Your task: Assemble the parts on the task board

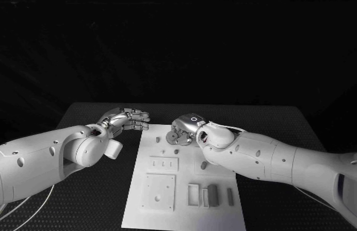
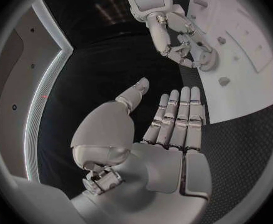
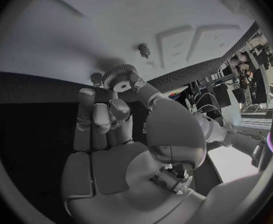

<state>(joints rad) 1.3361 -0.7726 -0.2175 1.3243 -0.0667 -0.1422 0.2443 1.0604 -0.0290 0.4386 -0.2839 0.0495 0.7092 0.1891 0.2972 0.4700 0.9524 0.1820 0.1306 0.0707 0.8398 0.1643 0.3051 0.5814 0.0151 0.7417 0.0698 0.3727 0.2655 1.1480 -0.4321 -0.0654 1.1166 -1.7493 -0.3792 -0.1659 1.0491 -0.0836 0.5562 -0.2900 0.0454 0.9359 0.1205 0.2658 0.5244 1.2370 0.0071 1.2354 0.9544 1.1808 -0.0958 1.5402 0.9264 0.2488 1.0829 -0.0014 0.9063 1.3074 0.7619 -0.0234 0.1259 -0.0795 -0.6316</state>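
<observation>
1. Head view: the right hand (image 1: pixel 183 129) hangs over the far end of the white board (image 1: pixel 223 210), while the left hand (image 1: pixel 128 118) sits off the board's far left corner, over the black table (image 1: pixel 89 112).
2. The right wrist view shows the right hand (image 3: pixel 108 119) pinching a small toothed gear (image 3: pixel 119 76) between its thumb and fingertips, with the other fingers curled in beside it. The gear's flat face is turned toward that camera, but its bore seems to point mostly down at the board, somewhat tilted; this is a judgement from 1 angle.
3. In the left wrist view the left hand (image 2: pixel 167 134) lies flat and spread, fingers straight and side by side, holding nothing. Beyond its fingertips, the right hand (image 2: pixel 186 47) works over the board (image 2: pixel 248 84).
4. The relation that counts: a small peg (image 3: pixel 143 49) stands on the board just past the gear, well clear of it and further from the right hand's fingers. I judge the gear must travel away from the palm and turn its bore in line with the peg.
5. The right hand is plainly nearer that peg; the left stays apart.
6. Other small parts (image 1: pixel 214 195) lie at the board's near end, well apart from both hands.
</observation>
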